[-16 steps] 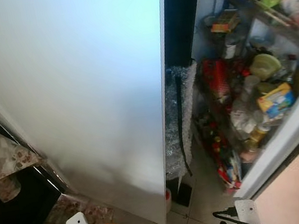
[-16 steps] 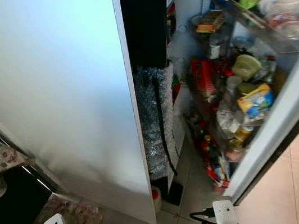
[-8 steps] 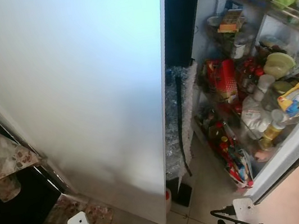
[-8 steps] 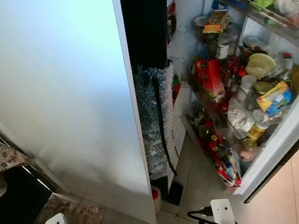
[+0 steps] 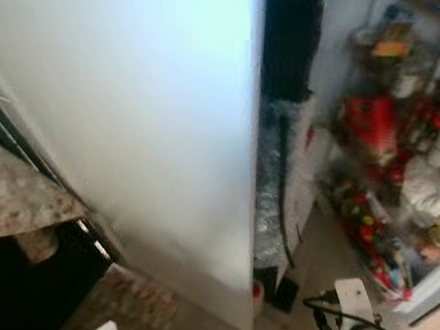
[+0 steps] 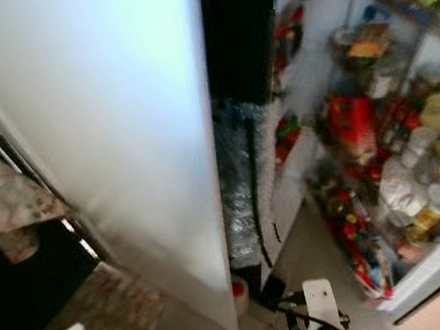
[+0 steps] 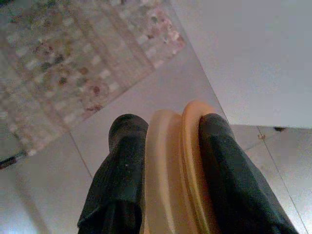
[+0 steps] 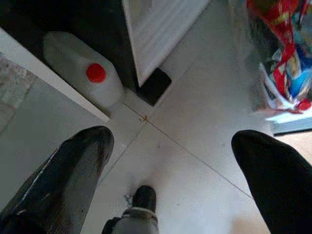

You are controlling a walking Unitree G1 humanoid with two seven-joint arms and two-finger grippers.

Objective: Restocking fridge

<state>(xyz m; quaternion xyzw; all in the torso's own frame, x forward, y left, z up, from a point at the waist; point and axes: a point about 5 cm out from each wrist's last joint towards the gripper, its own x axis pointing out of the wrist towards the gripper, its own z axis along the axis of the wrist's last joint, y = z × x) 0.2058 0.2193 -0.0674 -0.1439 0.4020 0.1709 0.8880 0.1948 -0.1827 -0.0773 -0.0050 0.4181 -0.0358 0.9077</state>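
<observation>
My left gripper [image 7: 168, 161], held low, pinches an orange lid [image 7: 178, 170]. My right gripper [image 8: 173, 161] hangs spread above floor tiles; its wrist view reveals a red-capped jug [image 8: 83, 73]. The fridge door [image 6: 424, 183] stands open, stocked.

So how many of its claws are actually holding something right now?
1. The left gripper is clamped on an orange lid, low by the floor. The right gripper hangs open and empty over the floor tiles.
</observation>
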